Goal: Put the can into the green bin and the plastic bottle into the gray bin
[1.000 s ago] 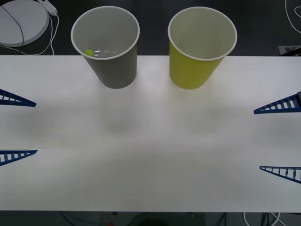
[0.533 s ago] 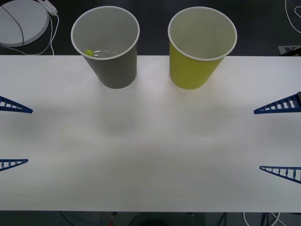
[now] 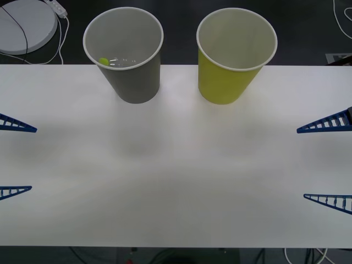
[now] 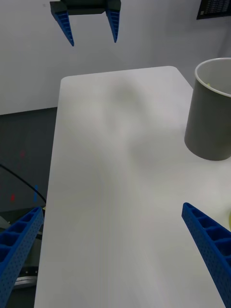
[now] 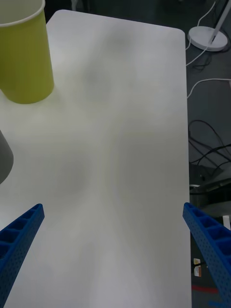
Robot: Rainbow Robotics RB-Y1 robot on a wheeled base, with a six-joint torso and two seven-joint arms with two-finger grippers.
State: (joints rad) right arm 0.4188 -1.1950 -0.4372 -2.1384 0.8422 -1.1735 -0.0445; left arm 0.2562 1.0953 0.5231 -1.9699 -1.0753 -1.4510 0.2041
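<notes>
Plastic bottle [image 3: 116,62] lies in gray bin [image 3: 132,82]; we see left gripper [image 3: 15,157] and right gripper [image 3: 324,163] spread, empty, at table edges; reach could topple green bin [image 3: 225,82].

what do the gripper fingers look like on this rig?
Both alike: the left gripper and right gripper each carry two blue, ribbed, wedge-shaped fingers with a ladder-like lattice, tapering to points. Across the table in the right wrist view, the left gripper's fingers hang from a dark mount.

The gray bin [image 3: 125,55] and the green bin [image 3: 234,55] are blocking the worktop's [image 3: 176,176] far edge; nearer, open surface is lying free.
</notes>
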